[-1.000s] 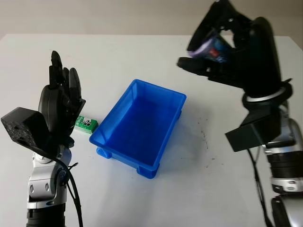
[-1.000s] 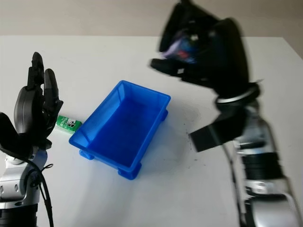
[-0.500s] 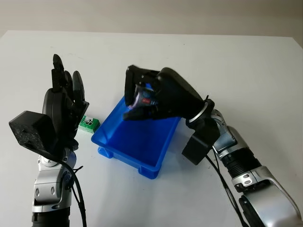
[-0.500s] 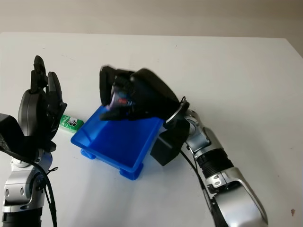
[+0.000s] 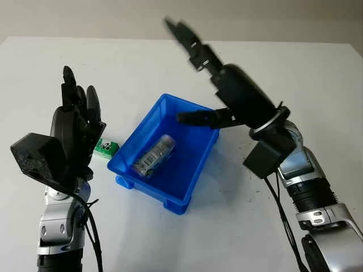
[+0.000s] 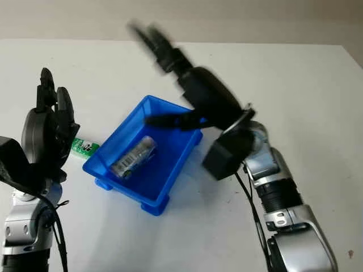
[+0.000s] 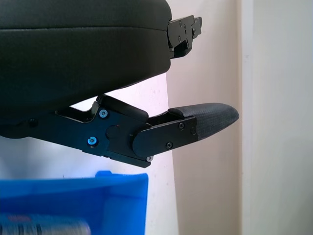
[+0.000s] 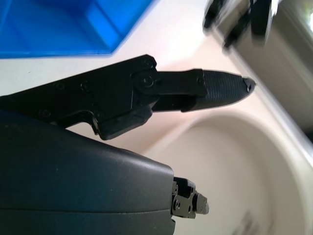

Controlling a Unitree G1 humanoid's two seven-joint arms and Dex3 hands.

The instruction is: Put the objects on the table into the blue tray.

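A blue tray (image 5: 203, 152) sits mid-table, and a grey cylindrical can (image 5: 154, 156) with a dark label lies on its floor. A small green and white packet (image 5: 105, 148) lies on the table just left of the tray. My right hand (image 5: 198, 79) is open, raised above the tray's far right rim, holding nothing. My left hand (image 5: 76, 122) is open, held upright at the left, close to the green packet. The tray's corner (image 7: 117, 196) and the can's edge (image 7: 44, 227) appear in the left wrist view.
The white table (image 5: 272, 62) stretches bare to the right and behind the tray. Small dark specks (image 5: 245, 165) mark the surface right of the tray.
My right hand let go of the can, which now lies in the tray. The hand opened and moved back to the right. My left hand has not moved.
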